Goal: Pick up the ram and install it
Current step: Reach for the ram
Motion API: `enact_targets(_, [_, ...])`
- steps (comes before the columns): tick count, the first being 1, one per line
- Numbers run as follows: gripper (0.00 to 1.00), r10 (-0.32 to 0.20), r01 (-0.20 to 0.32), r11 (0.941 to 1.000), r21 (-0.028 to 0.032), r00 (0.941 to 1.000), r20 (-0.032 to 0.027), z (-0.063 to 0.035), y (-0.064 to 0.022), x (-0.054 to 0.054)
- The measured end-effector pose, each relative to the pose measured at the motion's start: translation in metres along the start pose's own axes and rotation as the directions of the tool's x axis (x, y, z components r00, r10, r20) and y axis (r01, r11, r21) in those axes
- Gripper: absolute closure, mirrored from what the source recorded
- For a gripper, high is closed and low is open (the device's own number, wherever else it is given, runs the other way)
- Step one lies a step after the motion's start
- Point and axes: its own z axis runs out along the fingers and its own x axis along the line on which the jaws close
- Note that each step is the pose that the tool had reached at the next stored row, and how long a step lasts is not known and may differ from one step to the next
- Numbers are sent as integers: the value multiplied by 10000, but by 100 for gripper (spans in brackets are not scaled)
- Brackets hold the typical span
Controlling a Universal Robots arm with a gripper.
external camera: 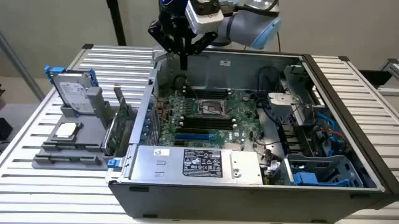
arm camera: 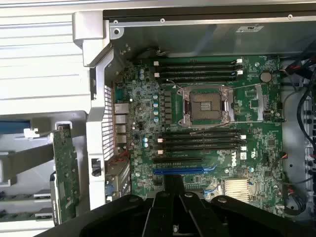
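My gripper [external camera: 184, 64] hangs over the far left corner of the open computer case [external camera: 349, 140], well above the motherboard [external camera: 240, 109]. Its fingers are pressed together with nothing between them; the wrist view has them as one dark column [arm camera: 173, 185]. The ram [external camera: 114, 139], a narrow green stick, stands on edge in the grey holder [external camera: 68, 156] outside the case, on the exterior view's left. A taller green card with a metal bracket [external camera: 123, 114] stands right beside it. In the wrist view I cannot tell those green boards [arm camera: 64, 168] apart. The black memory slots [arm camera: 202, 140] [external camera: 199, 123] are bare.
The holder also carries a hard drive [external camera: 74, 95] and a square silver processor [external camera: 66, 130]. Inside the case are the processor socket [arm camera: 207, 106], a second slot bank [arm camera: 197, 69], the power supply [external camera: 199, 163], cables and a blue drive cage [external camera: 311, 175]. Slatted table around.
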Motion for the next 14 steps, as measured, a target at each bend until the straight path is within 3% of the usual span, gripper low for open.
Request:
enact_targets(11, [100,0,0,10000,-1,10000,0,0,0,1])
enact_targets(14, [100,0,0,10000,2,10000,-1,-3,-20,53])
